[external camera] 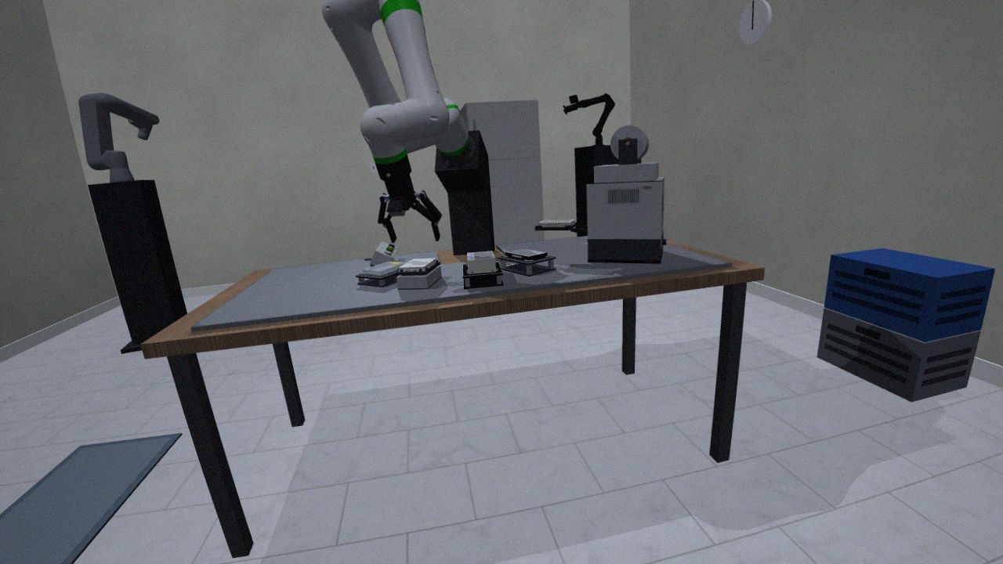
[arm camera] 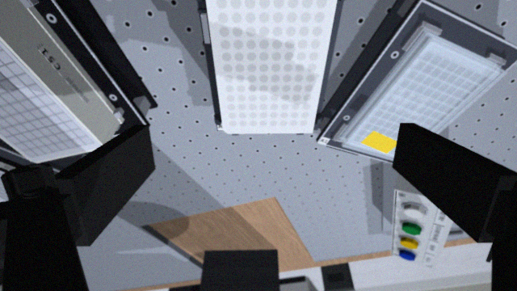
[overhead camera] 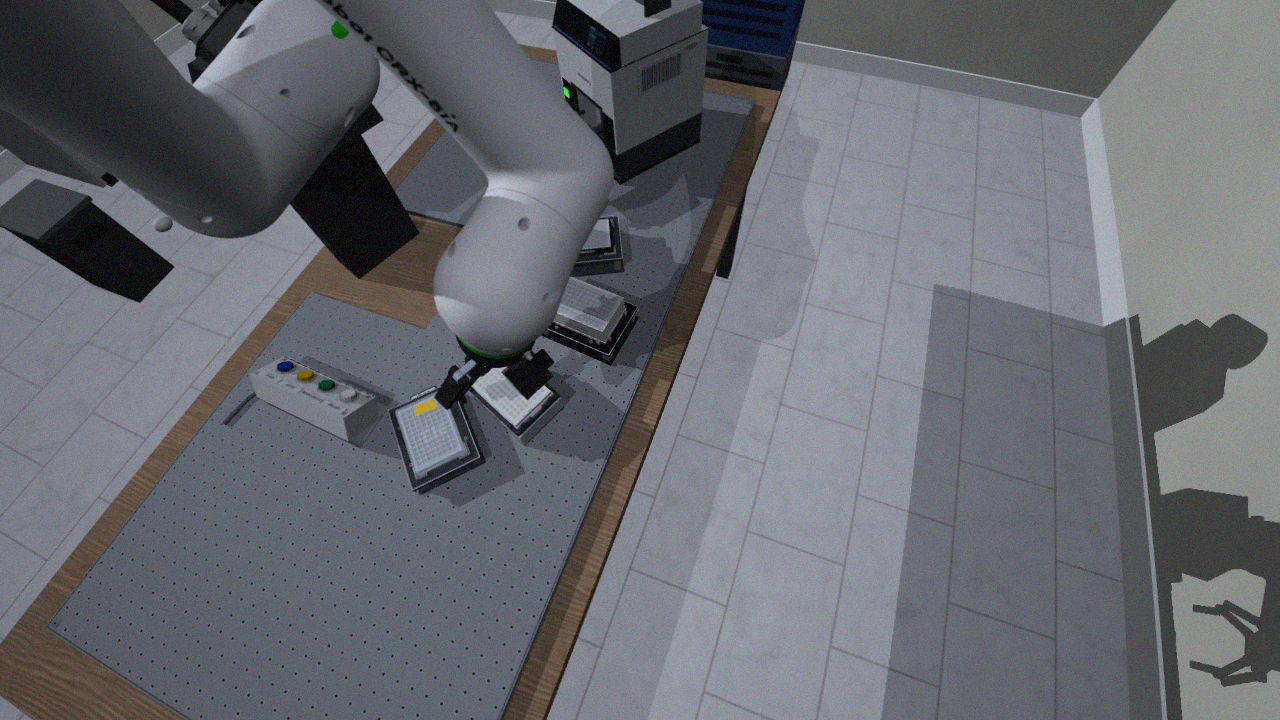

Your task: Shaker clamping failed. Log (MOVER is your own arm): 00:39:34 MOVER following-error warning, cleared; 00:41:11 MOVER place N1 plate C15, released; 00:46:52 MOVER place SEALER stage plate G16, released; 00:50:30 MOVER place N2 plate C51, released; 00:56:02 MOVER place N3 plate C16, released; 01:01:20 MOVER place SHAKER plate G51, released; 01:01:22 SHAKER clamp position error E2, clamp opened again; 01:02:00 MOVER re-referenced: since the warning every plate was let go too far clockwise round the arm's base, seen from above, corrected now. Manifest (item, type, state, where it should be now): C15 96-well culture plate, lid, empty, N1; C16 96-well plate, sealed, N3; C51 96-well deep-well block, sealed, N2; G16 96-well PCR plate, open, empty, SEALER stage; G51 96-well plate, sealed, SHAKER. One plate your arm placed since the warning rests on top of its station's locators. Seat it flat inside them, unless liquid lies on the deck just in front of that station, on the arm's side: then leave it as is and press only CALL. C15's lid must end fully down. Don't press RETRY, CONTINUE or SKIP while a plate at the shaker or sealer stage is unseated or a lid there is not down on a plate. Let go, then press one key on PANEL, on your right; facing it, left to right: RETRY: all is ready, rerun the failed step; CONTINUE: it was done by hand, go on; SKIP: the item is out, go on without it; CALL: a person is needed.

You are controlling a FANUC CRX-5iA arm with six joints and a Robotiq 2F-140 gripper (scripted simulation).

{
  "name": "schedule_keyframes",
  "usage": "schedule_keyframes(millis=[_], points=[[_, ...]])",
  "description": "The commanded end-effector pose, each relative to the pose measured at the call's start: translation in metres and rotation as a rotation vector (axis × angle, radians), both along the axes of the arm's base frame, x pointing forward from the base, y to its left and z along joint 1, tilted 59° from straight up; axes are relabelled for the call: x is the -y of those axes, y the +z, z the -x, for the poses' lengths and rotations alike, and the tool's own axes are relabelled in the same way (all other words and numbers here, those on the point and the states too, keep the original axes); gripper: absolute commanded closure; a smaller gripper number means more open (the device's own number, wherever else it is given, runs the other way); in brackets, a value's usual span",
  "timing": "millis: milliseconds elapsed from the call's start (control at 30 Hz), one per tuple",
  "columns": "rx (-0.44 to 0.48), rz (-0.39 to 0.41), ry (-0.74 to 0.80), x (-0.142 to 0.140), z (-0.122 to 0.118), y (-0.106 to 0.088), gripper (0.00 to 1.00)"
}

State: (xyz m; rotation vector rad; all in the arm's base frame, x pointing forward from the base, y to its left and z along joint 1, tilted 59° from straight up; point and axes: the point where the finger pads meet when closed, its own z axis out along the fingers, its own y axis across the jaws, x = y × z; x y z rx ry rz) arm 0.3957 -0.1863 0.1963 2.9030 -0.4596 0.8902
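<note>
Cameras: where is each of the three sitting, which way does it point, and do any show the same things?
Top: high above the table, looking down; the white arm fills the upper left, gripper open over the plates.
Exterior: out in the room at about table height, facing the table side-on; the arm shows from the elbow down.
Wrist: on the arm's end, looking down between two black fingers.
Shared: wrist and top both show the yellow-tagged plate and button box.

We saw a matt grey perforated metal deck point(overhead camera: 268, 537) on a wood-grain table point(external camera: 490, 302), a glossy white arm point(overhead camera: 501, 179), and clear plastic plate point(arm camera: 424, 93)
</note>
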Motion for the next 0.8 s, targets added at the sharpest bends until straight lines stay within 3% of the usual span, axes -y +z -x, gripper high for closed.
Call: schedule_keyframes(millis=[0,767], points=[[0.001,0.0,0.0,-0.001,0.004,0.003,0.0],[0.001,0.0,0.0,-0.01,0.033,0.022,0.0]])
